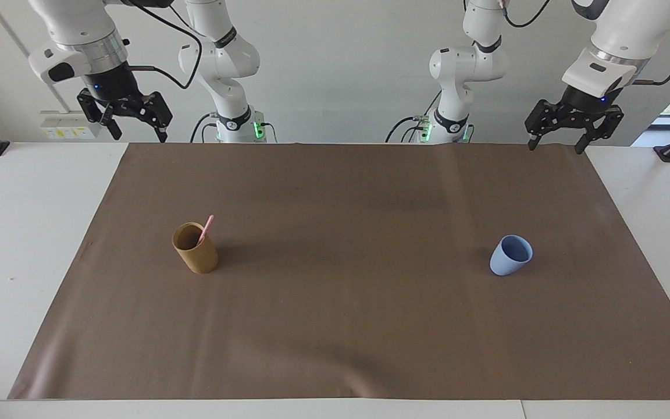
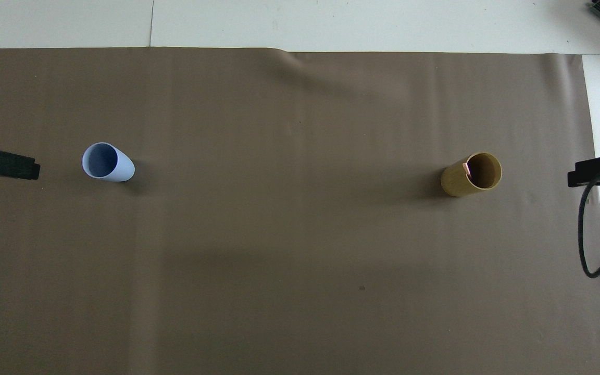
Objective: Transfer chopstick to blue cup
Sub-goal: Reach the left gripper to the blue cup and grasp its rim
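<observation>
The right pincer (image 1: 134, 127) hung open and empty above the table (image 1: 32, 233) edge at the right arm's end. The chopstick (image 1: 206, 228) stood tilted in the tan cup (image 1: 195, 249) on the brown mat (image 1: 346, 302). The blue cup (image 1: 510, 255) stood well apart, toward the left arm's end. The left pincer (image 1: 558, 139) hung open and empty above the mat's edge.

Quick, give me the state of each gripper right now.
Left gripper: open, holding nothing, raised over the table edge at its own end.
Right gripper: open, holding nothing, raised over the table edge at its own end.
</observation>
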